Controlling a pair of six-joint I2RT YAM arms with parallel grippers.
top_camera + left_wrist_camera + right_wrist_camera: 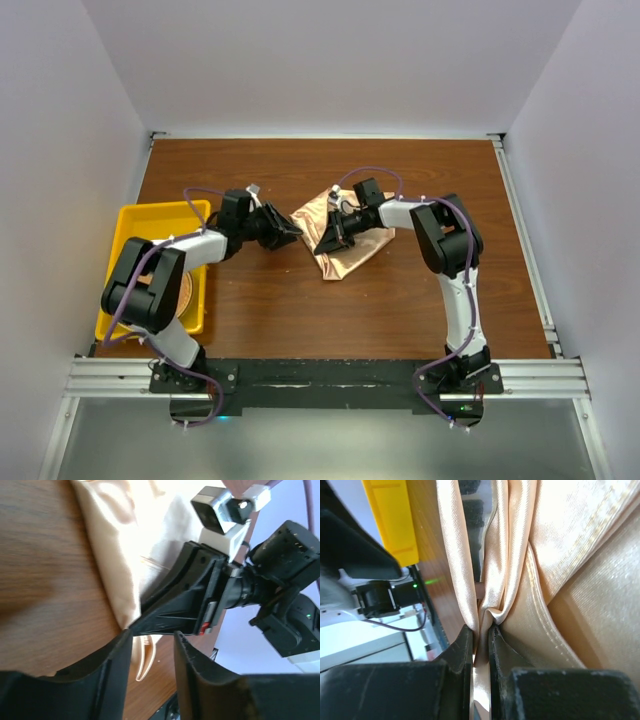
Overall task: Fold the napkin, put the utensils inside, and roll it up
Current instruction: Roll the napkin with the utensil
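My right gripper [480, 630], at the bottom of its wrist view, was clamped tight on a pinched fold of the napkin [570, 580]. The cloth lay bunched near the middle of the overhead frame on the table [300, 310]. My left gripper [152, 639] stood partly open just beside its edge, gripping nothing I could see

The napkin [350, 255] is soft peach cloth, satin-smooth, with a bright sheen and a stitched hem. The table [300, 320] is dark brown wood grain, smooth and faintly glossy. The tray [150, 215] is smooth yellow plastic. The fingers [205, 680] of the left gripper [152, 642] are matt black plastic with a rough grain.
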